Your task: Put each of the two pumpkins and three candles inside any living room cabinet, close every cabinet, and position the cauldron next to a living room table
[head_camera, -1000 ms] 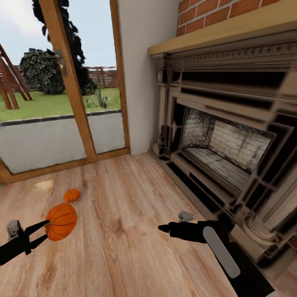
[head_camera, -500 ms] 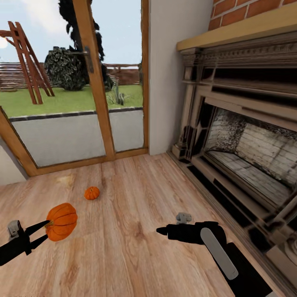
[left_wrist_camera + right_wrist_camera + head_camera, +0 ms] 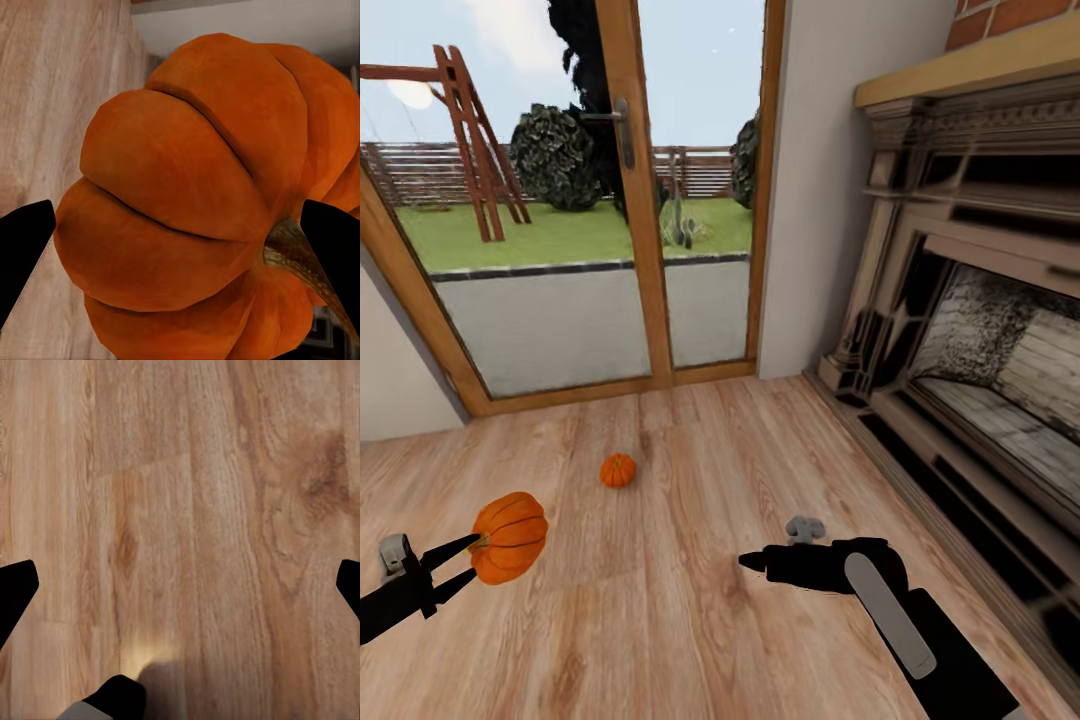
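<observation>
While left fingers (image 3: pixel 460 562) clamp the big pumpkin (image 3: pixel 509 536) betw. tips, small pumpkin (image 3: pixel 618 470) lies on floor (image 3: pixel 690 620) ahead; right fingers (image 3: pixel 180 585) spread, empty.

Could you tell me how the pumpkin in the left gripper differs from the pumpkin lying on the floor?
The held pumpkin sits between the fingers of the left gripper, off the wooden floor; the floor pumpkin rests there untouched. The held pumpkin looks larger in the head view, being nearer the camera; the floor pumpkin lies farther off, toward the glass door. The held one's stem points sideways toward the gripper; the floor one's stem is too small to make out. Both are orange and ribbed.
</observation>
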